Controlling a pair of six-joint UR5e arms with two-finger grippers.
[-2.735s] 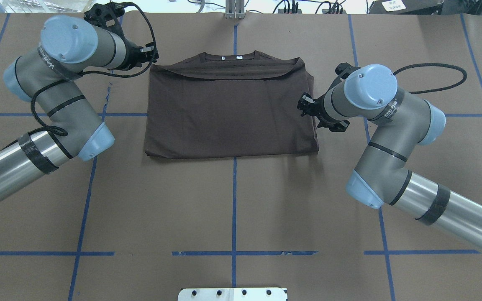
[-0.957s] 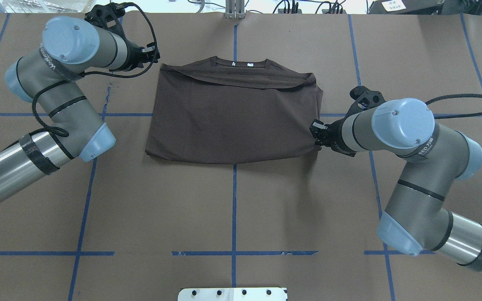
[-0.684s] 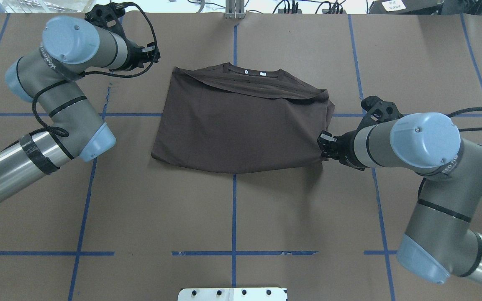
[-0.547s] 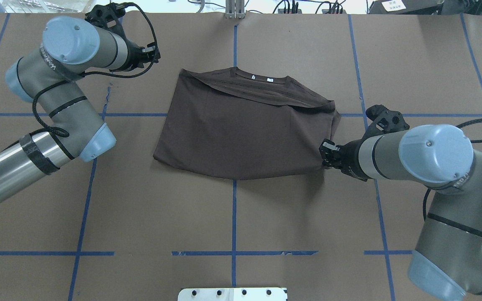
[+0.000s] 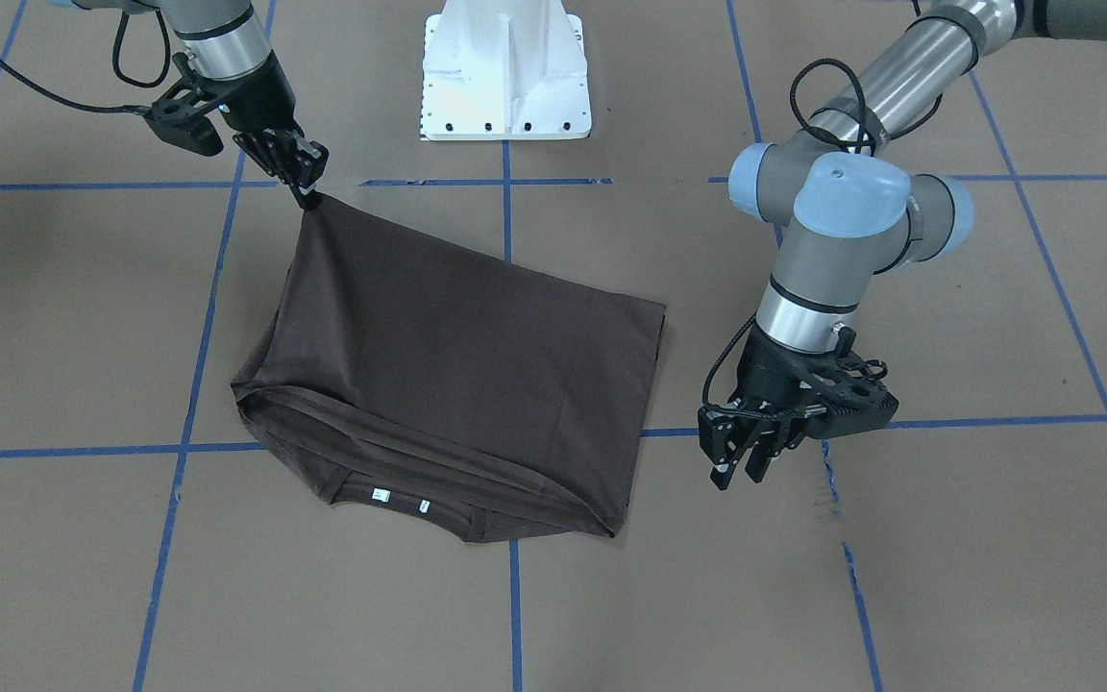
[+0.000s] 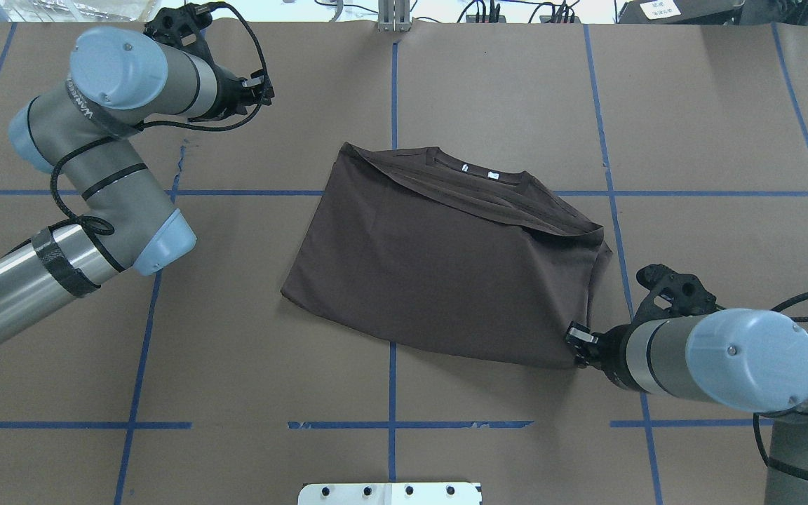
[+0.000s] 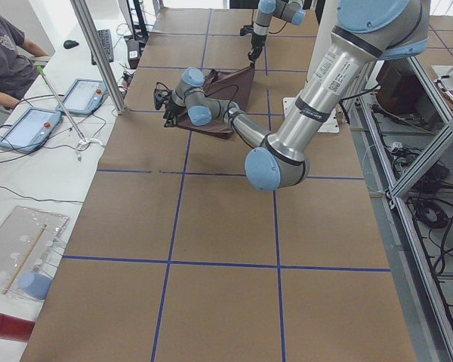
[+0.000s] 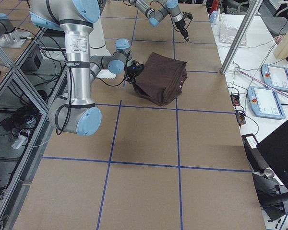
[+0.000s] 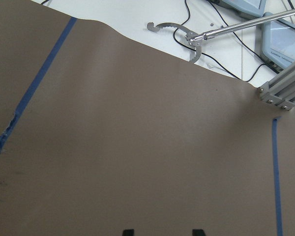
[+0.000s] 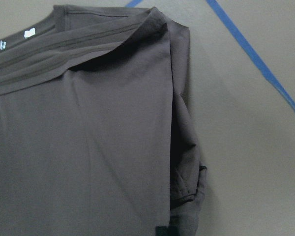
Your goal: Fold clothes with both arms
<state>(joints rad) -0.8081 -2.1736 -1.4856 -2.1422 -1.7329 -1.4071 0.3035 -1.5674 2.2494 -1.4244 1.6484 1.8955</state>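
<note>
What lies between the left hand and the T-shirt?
Nothing but bare brown table covering and a strip of blue tape separates the left hand from the T-shirt, seen in the front-facing view.

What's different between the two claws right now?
The right gripper is shut on a corner of the T-shirt; the left gripper is open and holds nothing. The right one touches the cloth; the left one is apart from it. Both are black, two-fingered.
</note>
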